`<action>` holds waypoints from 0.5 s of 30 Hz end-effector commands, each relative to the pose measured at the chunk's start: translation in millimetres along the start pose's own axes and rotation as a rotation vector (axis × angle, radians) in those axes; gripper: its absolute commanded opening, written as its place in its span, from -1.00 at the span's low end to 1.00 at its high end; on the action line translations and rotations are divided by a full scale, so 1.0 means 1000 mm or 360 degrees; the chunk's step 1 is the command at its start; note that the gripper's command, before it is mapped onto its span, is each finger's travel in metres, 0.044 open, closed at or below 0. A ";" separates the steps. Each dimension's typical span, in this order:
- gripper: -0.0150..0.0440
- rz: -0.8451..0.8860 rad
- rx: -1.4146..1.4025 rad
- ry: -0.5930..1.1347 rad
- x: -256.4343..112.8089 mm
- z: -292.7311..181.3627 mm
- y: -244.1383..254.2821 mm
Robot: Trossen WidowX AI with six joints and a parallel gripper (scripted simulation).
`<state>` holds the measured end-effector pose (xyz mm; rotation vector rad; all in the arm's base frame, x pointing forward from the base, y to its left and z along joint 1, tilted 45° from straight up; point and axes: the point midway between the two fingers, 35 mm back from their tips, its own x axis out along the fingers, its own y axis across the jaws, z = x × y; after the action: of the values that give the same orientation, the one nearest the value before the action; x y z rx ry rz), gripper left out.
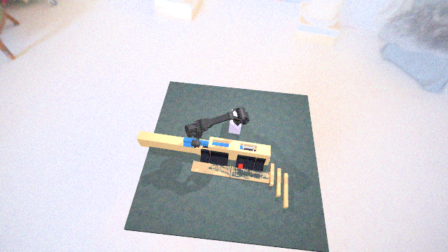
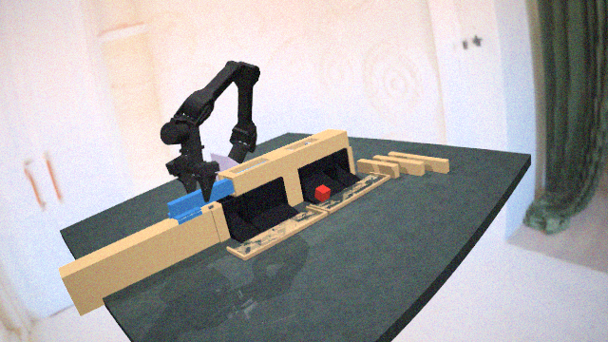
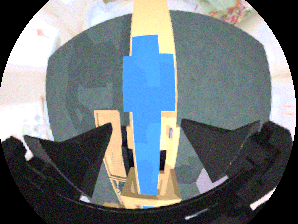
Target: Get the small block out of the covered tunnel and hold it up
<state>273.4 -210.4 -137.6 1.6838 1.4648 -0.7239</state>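
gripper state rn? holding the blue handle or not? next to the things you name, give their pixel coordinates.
Gripper (image 1: 196, 143) (image 2: 196, 196) (image 3: 148, 124): open, fingers spread wide to either side of the blue handle (image 1: 189, 140) (image 2: 199, 198) (image 3: 147, 82), holding nothing.

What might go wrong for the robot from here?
The open gripper straddles the blue handle, so a careless move could knock it. The small red block sits at the tunnel's side opening, beyond the gripper's fingers; a clumsy reach might push it away or bump the wooden frame.
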 end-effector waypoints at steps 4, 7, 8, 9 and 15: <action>0.56 0.0001 0.0000 -0.0002 -0.001 0.000 0.000; 0.29 0.0001 0.0000 -0.0002 -0.001 0.000 0.000; 0.20 0.0001 0.0000 -0.0002 -0.001 0.000 0.000; 0.11 0.0001 0.0000 -0.0002 -0.001 0.000 0.000; -0.29 0.0001 0.0000 -0.0002 -0.001 0.000 0.000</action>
<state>273.3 -211.1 -137.0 1.6847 1.4643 -0.7251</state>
